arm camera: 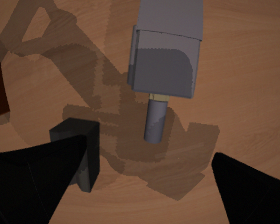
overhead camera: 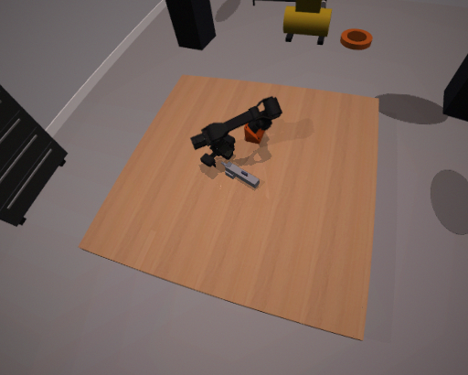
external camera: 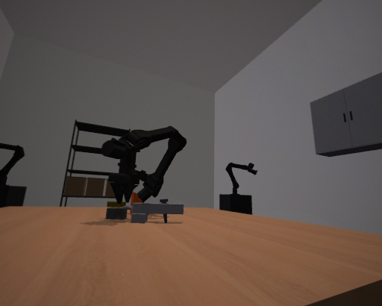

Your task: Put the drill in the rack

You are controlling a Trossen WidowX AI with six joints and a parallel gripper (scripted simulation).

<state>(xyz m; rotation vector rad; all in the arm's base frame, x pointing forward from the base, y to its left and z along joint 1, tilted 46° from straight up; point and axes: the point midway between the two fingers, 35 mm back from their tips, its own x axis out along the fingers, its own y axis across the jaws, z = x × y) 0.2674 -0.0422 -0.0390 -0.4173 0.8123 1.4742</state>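
Note:
A grey housing point(overhead camera: 247, 177) point(external camera: 157, 208) point(arm camera: 172, 17) stands on the wooden table, a small grey block point(external camera: 139, 218) under its left end. The dark blue key point(overhead camera: 244, 173) point(external camera: 163, 201) sits on top, its head slightly proud. The drill point(arm camera: 155, 120) sticks out as a short round shank past a brass-coloured collar; its far end is hidden inside. My gripper point(overhead camera: 221, 161) point(external camera: 123, 201) point(arm camera: 153, 152) is open and empty, pointing down, with one finger on each side of the shank's tip. A dark grey block point(external camera: 116, 213) point(arm camera: 90, 150), perhaps the rack, stands beside the tip, partly behind the left finger in the wrist view.
An orange wedge point(overhead camera: 254, 133) point(external camera: 135, 199) stands by the arm's base, behind the housing. The arm reaches over from there. Tall shelves point(external camera: 101, 128), a yellow tank point(overhead camera: 307, 20) and an orange ring point(overhead camera: 356, 44) are off the table.

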